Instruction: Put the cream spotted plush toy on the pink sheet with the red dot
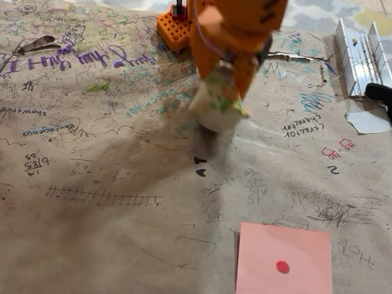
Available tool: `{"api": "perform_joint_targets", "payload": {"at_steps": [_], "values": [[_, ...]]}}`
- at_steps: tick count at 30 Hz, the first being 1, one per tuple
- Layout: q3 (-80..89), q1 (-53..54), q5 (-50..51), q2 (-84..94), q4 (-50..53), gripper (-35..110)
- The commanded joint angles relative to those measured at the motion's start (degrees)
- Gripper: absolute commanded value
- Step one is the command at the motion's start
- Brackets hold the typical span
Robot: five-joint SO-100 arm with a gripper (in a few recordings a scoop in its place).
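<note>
Carrying the plush across to the pink sheet

Starting at the left of the fixed view, the scribbled brown table (68,173) offers nothing that matters to the move, only pen marks and a faint shadow. At the top centre the orange arm (236,14) hangs over the surface, and its gripper (223,85) pinches the cream spotted plush toy (217,102) from above, the toy dangling blurred below the fingers and seemingly just clear of the table. Further right and toward the near edge lies the pink sheet with the red dot (287,268), flat, bare and well apart from the toy. At the far right sit a metal rail (362,53) and a white paper scrap (367,121), neither of them the target.

The step in hand looks like transport. Doing it well means keeping the pinch firm, since a soft toy can slip, and holding it high enough not to drag on the paper-covered top. Aim the toy's middle over the red dot, lower until it rests, then release; dropping from height risks a roll off the sheet, and a grazing approach could push the light sheet aside
</note>
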Motion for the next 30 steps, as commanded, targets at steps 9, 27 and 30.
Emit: {"api": "perform_joint_targets", "payload": {"at_steps": [9, 27, 30], "values": [[-67.1, 1.3, -1.1, 35.4, 26.5, 0], [-74.0, -1.1, 4.5, 57.9, 25.3, 0], [-72.0, -1.0, 9.2, 56.1, 21.4, 0]]}}
